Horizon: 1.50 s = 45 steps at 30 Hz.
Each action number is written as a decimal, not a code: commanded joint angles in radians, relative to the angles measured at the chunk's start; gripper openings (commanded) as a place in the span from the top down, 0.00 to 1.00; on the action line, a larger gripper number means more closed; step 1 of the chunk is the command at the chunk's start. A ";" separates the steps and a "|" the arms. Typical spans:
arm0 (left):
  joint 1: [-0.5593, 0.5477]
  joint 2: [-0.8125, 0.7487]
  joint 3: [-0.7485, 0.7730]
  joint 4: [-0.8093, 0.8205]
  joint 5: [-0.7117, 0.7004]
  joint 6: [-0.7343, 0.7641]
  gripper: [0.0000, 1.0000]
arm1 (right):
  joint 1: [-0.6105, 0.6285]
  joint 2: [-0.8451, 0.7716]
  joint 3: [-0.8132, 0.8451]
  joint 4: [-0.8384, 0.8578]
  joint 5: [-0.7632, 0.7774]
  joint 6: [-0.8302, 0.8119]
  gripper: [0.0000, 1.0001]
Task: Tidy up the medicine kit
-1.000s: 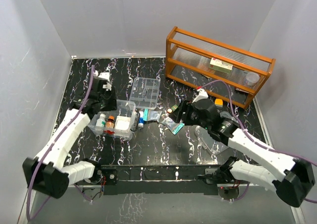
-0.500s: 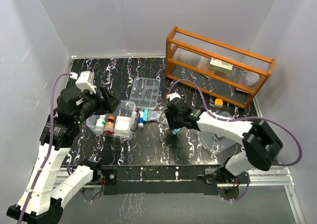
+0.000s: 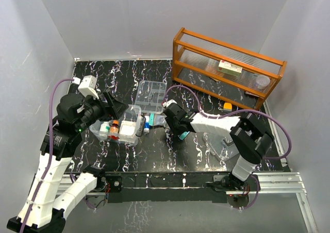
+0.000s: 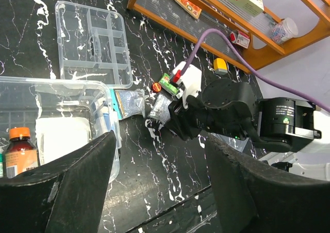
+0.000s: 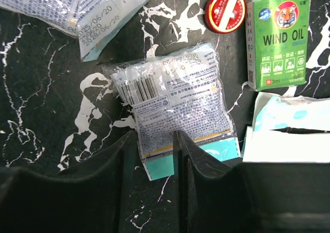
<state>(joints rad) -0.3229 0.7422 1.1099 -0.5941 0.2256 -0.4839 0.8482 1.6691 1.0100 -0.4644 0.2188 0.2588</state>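
1. Medicine kit box (image 3: 121,123) sits open on the black marbled table (image 3: 154,155), left of centre. Its divided tray (image 3: 151,95) lies just behind it, and what looks like its clear lid (image 3: 214,140) is well apart to the right.
2. Handling, as I judge it: the box is light, stiff, slick clear plastic and likely brittle, so it is best taken by a side wall or the rim.
3. The foil sachet (image 5: 175,104) looks limp, light and slippery and lies flat; a pinch at its near edge suits it.
4. Left gripper (image 4: 160,192) hovers with its jaws spread wide and nothing between them.
5. Right gripper (image 5: 154,155) has its fingers narrowly apart over the sachet's near end. I cannot tell whether they pinch it.
6. Count:
   - one box, one tray and one lid
   - at least two sachets
   - one red round tin (image 5: 226,10)
   - one green Wind Oil carton (image 5: 278,37)
   - one orange-capped brown bottle (image 4: 20,153) inside the box
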 commanded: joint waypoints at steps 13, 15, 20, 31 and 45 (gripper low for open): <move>-0.001 -0.003 0.008 -0.001 0.016 0.001 0.30 | 0.002 0.057 0.040 0.046 -0.022 -0.023 0.87; -0.001 -0.004 0.007 -0.005 0.015 0.000 0.30 | 0.002 0.050 0.035 0.052 -0.027 -0.012 0.92; -0.001 -0.007 0.002 -0.004 0.015 -0.005 0.30 | 0.002 0.015 0.034 0.050 -0.041 0.032 1.00; -0.001 -0.005 -0.024 0.046 0.094 -0.014 0.29 | -0.007 -0.316 -0.105 0.209 -0.230 0.238 1.00; -0.001 -0.056 -0.104 0.324 0.395 -0.193 0.23 | -0.044 -0.530 -0.016 0.451 -0.931 0.465 1.00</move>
<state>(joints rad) -0.3229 0.7055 1.0157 -0.4080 0.4915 -0.6140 0.8165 1.1725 0.9054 -0.1860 -0.4381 0.6285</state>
